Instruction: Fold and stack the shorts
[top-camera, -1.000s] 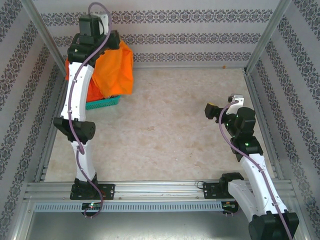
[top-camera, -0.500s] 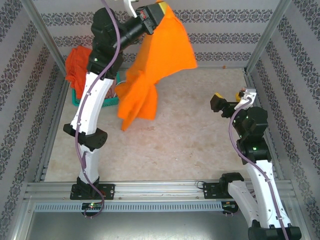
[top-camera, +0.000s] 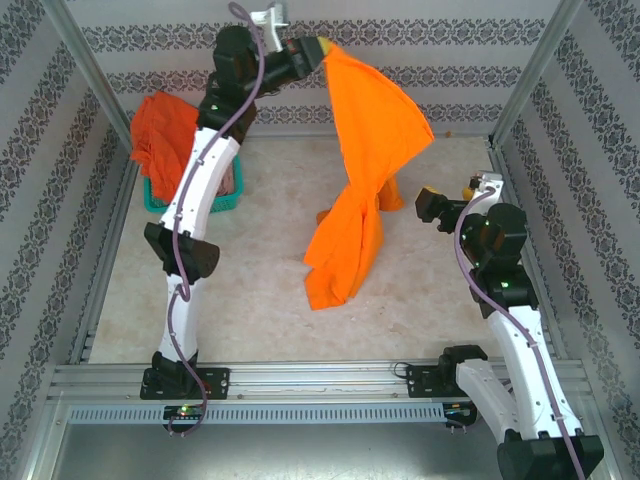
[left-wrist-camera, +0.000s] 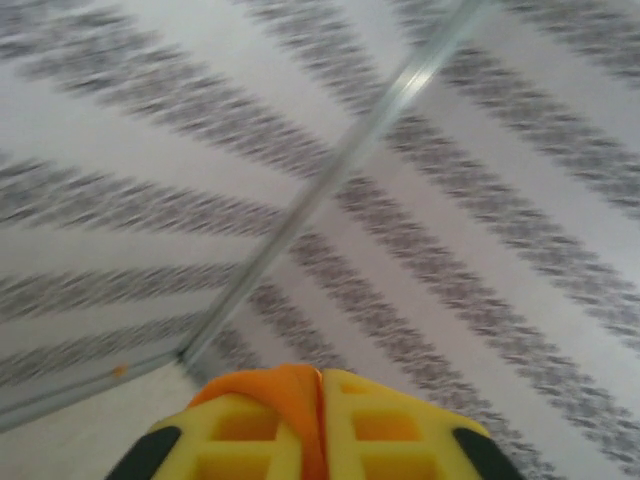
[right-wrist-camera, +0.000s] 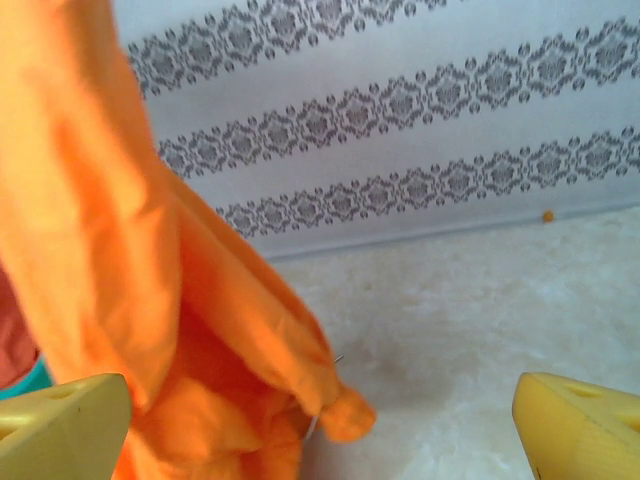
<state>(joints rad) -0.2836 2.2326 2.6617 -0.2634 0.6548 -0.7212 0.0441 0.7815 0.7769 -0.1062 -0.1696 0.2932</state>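
Mottled beige tabletop (top-camera: 260, 290) lies between walls papered in grey damask bands. Over it the yellow-orange shorts (top-camera: 365, 150) hang as a long, soft, creased drape. Their top corner is pinched high near the back wall and the loose lower folds trail down over the middle of the table. The left gripper (top-camera: 318, 47) holds that corner: the left wrist view shows a thin orange fold clamped between its ribbed yellow fingers (left-wrist-camera: 240, 440). The right gripper (top-camera: 430, 204) sits just beside the cloth, fingers (right-wrist-camera: 60, 425) spread wide, holding nothing. The red-orange shorts (top-camera: 160, 130) slump crumpled over the teal mesh basket (top-camera: 195, 205) at back left.
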